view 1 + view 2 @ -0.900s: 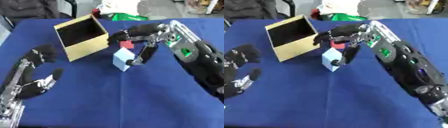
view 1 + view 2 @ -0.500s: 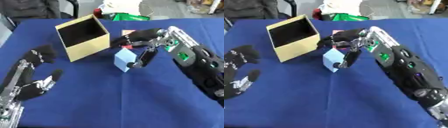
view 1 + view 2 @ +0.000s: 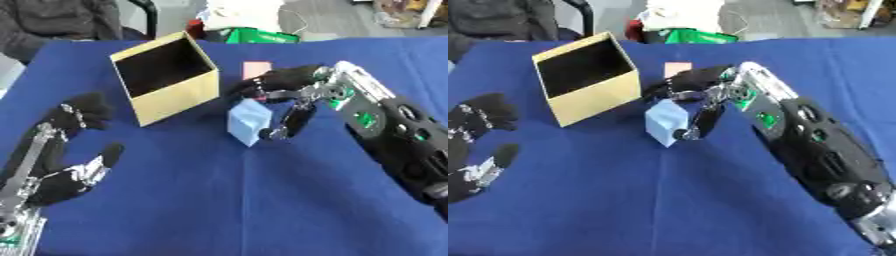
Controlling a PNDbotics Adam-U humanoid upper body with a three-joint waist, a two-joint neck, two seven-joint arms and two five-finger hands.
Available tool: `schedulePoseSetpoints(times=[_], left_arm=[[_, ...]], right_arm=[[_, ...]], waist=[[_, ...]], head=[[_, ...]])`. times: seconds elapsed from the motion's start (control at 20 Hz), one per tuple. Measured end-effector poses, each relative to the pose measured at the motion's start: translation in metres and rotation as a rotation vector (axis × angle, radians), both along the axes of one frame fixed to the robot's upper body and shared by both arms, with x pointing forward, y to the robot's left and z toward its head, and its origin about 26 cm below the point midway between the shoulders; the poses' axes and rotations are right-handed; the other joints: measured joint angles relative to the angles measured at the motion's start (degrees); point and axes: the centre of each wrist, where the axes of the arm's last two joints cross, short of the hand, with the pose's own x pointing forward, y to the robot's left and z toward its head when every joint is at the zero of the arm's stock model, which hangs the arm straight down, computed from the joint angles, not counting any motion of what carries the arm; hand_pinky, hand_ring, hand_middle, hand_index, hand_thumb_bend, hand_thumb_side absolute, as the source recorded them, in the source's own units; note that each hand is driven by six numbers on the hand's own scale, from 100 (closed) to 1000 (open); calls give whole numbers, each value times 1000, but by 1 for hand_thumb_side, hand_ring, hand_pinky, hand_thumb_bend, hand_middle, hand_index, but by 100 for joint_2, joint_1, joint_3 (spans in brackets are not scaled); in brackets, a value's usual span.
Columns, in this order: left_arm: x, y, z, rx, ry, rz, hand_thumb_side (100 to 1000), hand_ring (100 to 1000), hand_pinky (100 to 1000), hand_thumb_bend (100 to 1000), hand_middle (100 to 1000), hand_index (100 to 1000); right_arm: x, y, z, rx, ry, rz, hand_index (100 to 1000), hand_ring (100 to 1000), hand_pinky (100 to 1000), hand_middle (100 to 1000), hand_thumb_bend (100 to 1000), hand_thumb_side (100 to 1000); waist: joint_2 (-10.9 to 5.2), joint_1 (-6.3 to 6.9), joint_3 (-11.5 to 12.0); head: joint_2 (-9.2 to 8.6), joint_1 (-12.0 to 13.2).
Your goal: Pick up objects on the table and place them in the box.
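Note:
A light blue cube (image 3: 249, 120) stands tilted on the blue table (image 3: 219, 200), just right of the open tan cardboard box (image 3: 179, 97). My right hand (image 3: 284, 82) reaches in from the right and is open around the cube, with fingers curled over its top and back and the thumb against its right face. A small red-pink block stands behind the hand. The box's inside looks dark, and I cannot see anything in it. My left hand (image 3: 66, 145) rests open at the lower left, fingers up.
Beyond the table's far edge lie white and green things (image 3: 254, 30). My right forearm (image 3: 807, 140) slants across the right half of the table. Blue cloth lies bare in front of the cube.
My right hand's fingers have come lower round the blue cube. A small red thing beside the hand earlier is still in sight. The box and left hand have stayed put.

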Motion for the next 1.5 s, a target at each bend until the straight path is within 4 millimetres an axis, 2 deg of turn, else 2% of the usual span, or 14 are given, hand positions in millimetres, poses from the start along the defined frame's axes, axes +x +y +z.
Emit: schedulePoseSetpoints(times=[0.85, 1.1, 1.2, 1.35, 1.5], left_arm=[[0, 0, 0, 0, 0, 0, 459, 719, 695, 506, 685, 863], [0, 0, 0, 1, -1, -3, 460, 718, 695, 505, 684, 863], [0, 0, 0, 1, -1, -3, 461, 718, 695, 503, 684, 863], [0, 0, 0, 1, -1, -3, 461, 718, 695, 503, 684, 863], [0, 0, 0, 1, -1, -3, 460, 717, 695, 503, 683, 863]], right_arm=[[9, -15, -8, -29, -7, -57, 993, 1000, 937, 958, 242, 122], [10, -16, -9, -35, -11, -60, 964, 983, 933, 831, 214, 114], [10, -14, -10, -33, -17, -53, 950, 967, 927, 762, 197, 109], [10, -14, -10, -26, -30, -37, 904, 924, 906, 590, 172, 100], [10, -13, -8, 0, -57, -11, 879, 909, 898, 524, 159, 100]], waist=[[76, -1, 75], [84, -1, 84], [86, -1, 83], [89, -1, 70], [89, -2, 37]], head=[[-73, -71], [-92, -80], [-93, -80], [-94, -80], [-94, -78]])
